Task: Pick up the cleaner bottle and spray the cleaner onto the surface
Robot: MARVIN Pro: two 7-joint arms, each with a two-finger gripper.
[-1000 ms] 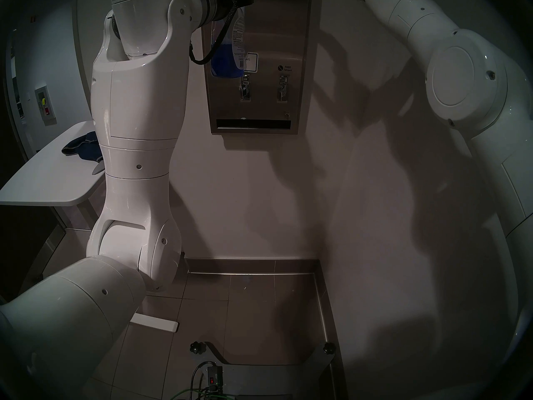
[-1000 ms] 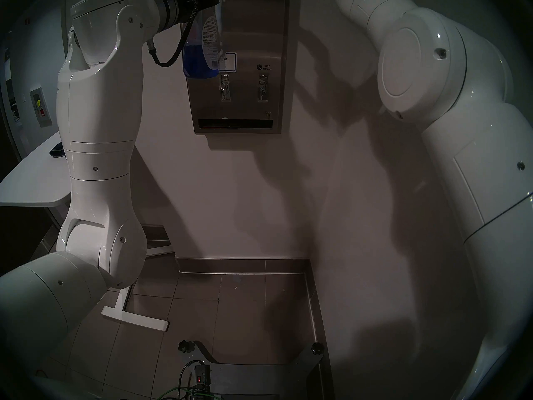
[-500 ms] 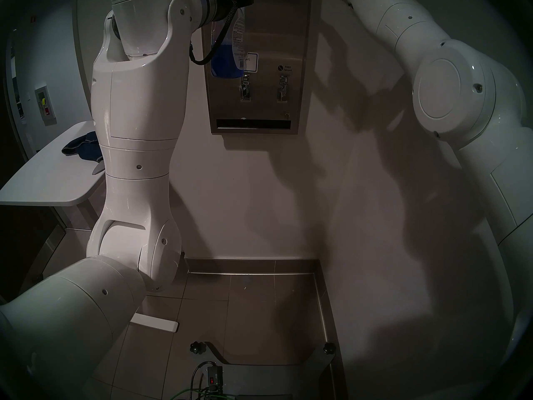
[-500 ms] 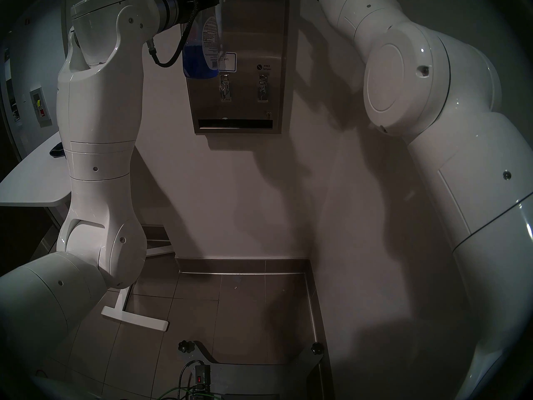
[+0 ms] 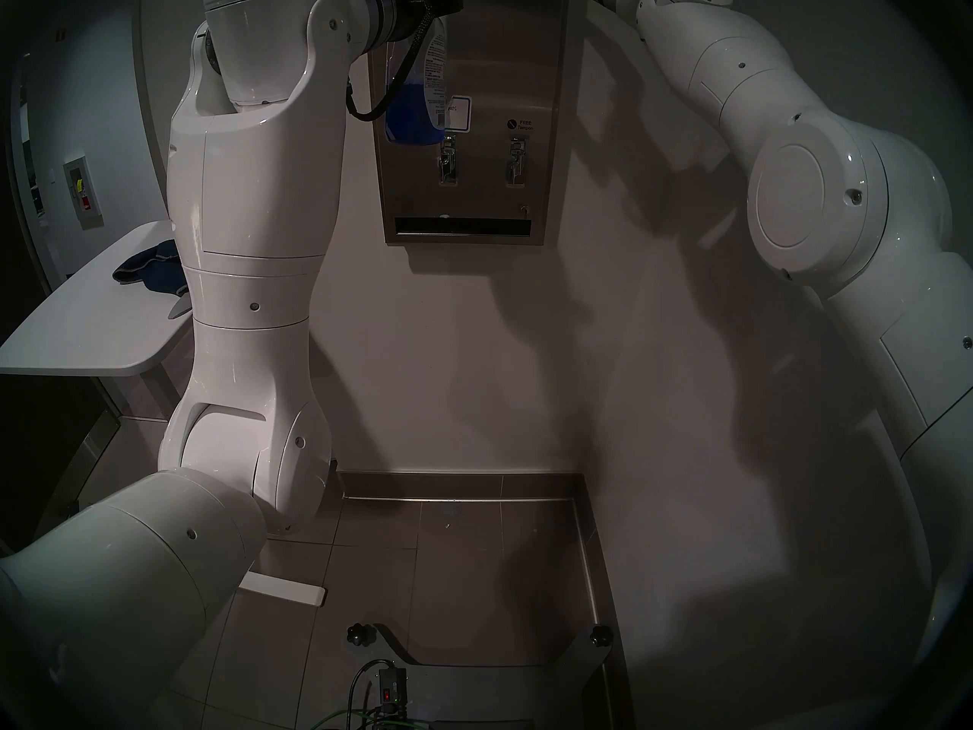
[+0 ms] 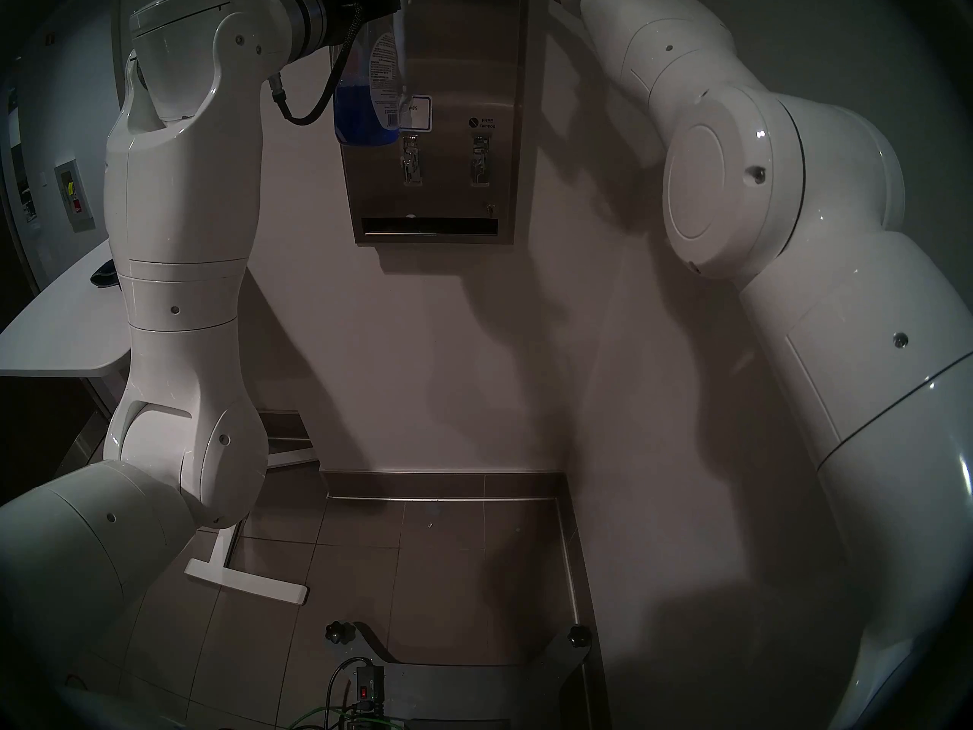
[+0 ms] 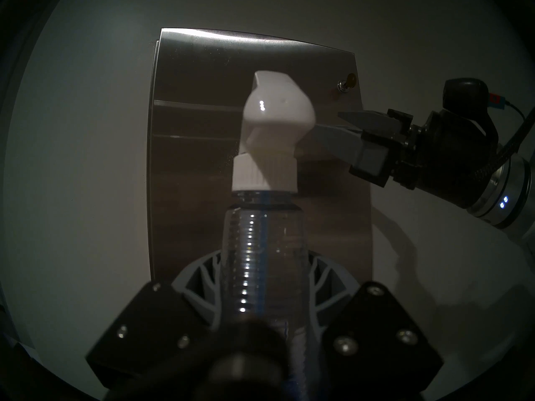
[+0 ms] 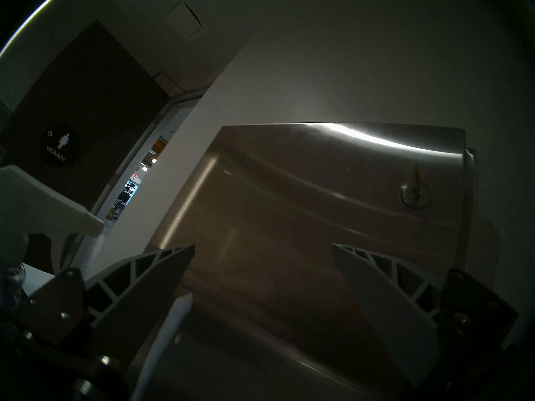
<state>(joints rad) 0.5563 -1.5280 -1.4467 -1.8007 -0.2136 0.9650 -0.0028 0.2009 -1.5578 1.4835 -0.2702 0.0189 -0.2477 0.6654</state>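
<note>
Clear plastic spray bottle (image 7: 260,247) of blue liquid is standing upright in the closed left gripper (image 7: 262,279), its white trigger head facing the brushed steel wall dispenser (image 7: 202,148). Rightward, the right gripper (image 7: 327,125) is hovering wide open and empty beside that head, its fingers in front of the dispenser.

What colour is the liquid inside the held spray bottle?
Bright blue, filling the lower part of the spray bottle; it shows best in the head stereo right view.
</note>
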